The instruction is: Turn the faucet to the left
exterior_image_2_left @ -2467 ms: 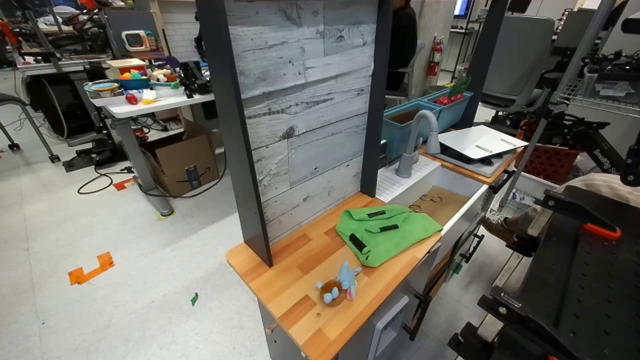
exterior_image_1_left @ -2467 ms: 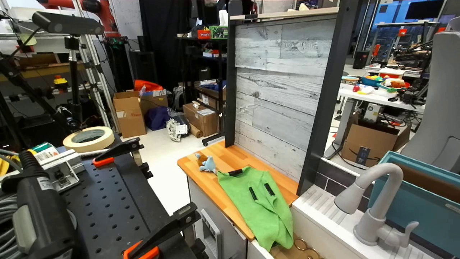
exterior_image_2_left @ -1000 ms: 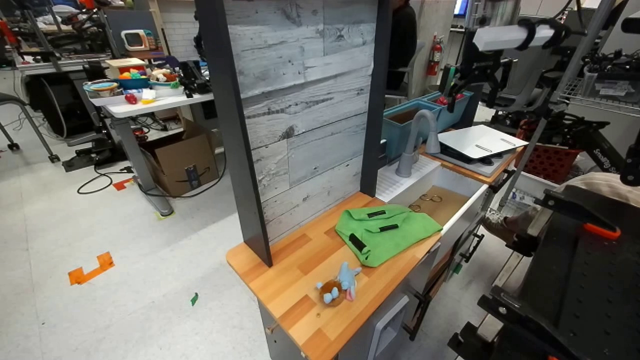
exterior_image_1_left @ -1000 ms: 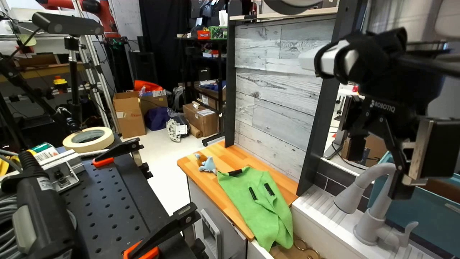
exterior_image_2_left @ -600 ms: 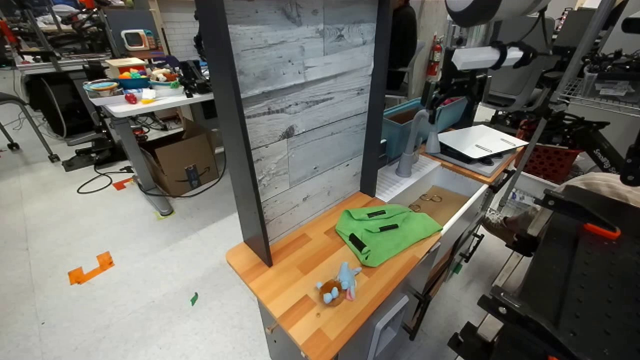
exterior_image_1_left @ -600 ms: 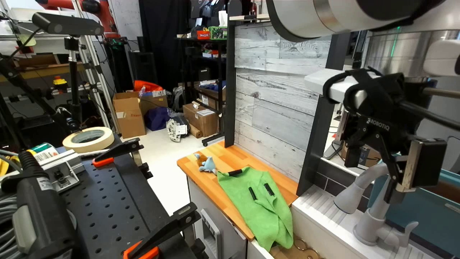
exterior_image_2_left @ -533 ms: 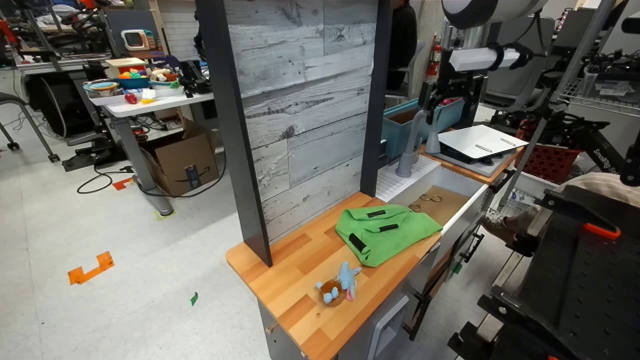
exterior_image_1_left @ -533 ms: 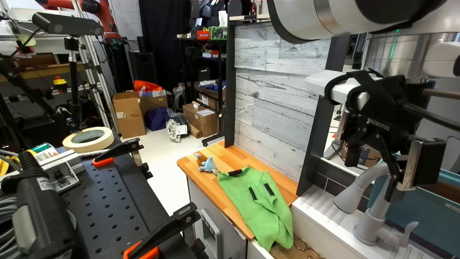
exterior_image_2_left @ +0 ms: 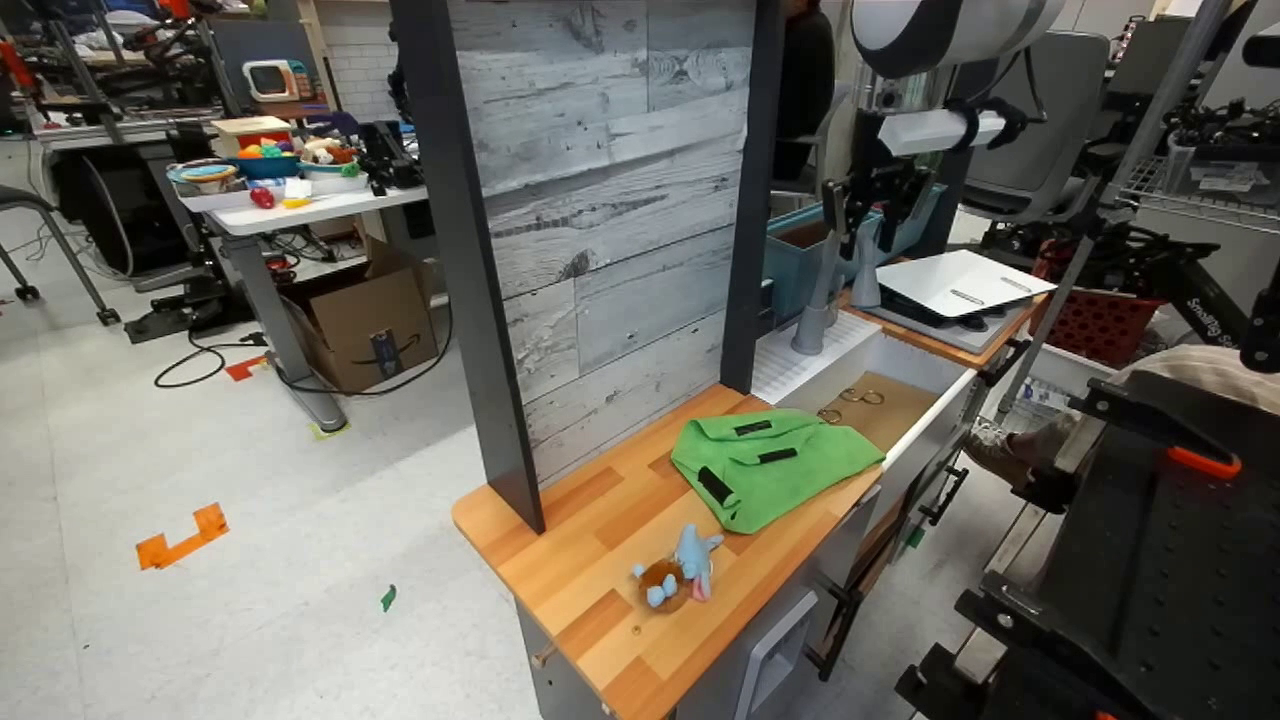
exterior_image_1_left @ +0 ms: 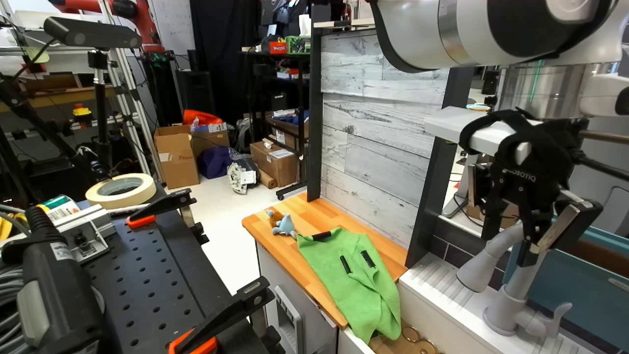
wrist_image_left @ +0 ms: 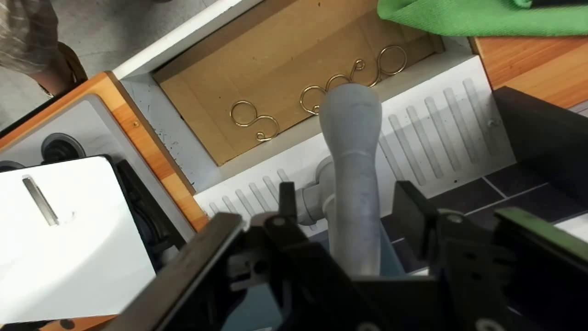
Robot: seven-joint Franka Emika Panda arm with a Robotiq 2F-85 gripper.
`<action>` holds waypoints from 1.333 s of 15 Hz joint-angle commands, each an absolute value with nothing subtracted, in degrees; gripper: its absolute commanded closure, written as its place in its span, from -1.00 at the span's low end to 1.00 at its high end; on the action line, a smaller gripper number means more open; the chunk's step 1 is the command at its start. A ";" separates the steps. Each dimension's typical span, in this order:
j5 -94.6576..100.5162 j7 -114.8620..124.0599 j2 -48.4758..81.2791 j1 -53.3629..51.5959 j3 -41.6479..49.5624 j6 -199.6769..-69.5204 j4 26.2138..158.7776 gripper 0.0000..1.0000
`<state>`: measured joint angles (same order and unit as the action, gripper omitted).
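The light grey faucet [exterior_image_1_left: 477, 270] stands upright on the white sink ledge in both exterior views, and its handle [exterior_image_1_left: 559, 312] sticks out low at its side. My gripper [wrist_image_left: 347, 195] points down over the faucet's arch. In the wrist view the faucet's tube [wrist_image_left: 354, 197] runs between the two fingers, with a gap on either side, so the jaws stand open around it, partly drawn together. An exterior view shows the gripper [exterior_image_1_left: 510, 243] hiding the top of the arch. The faucet [exterior_image_2_left: 812, 330] also has its bend covered by the gripper [exterior_image_2_left: 866, 240].
Close behind the faucet is a blue-green planter box [exterior_image_1_left: 580, 290]. A dark post [exterior_image_1_left: 426, 211] rises beside the sink. The sink basin [wrist_image_left: 280, 55] holds gold wire rings. A green cloth [exterior_image_1_left: 354, 275] and plush toys [exterior_image_2_left: 680, 570] lie on the wooden counter. A white board [wrist_image_left: 69, 239] covers the stove.
My arm has come into view and lowered over the faucet's arch. Since half a second ago it sank a little further, and its fingers drew closer together. The faucet has not visibly turned.
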<state>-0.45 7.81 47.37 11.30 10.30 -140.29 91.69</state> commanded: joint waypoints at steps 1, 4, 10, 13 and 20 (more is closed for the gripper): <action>-2.12 3.95 47.83 13.51 8.10 -139.32 90.17 0.46; -4.13 2.30 46.60 14.70 6.71 -139.83 91.89 0.94; -11.48 7.61 45.15 15.72 5.33 -138.68 93.89 0.88; -13.73 13.94 45.50 14.26 6.40 -138.09 93.16 0.88; -18.54 27.98 46.70 13.10 6.68 -138.62 90.62 0.88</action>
<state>-13.62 23.24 47.48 13.67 7.28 -140.48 91.42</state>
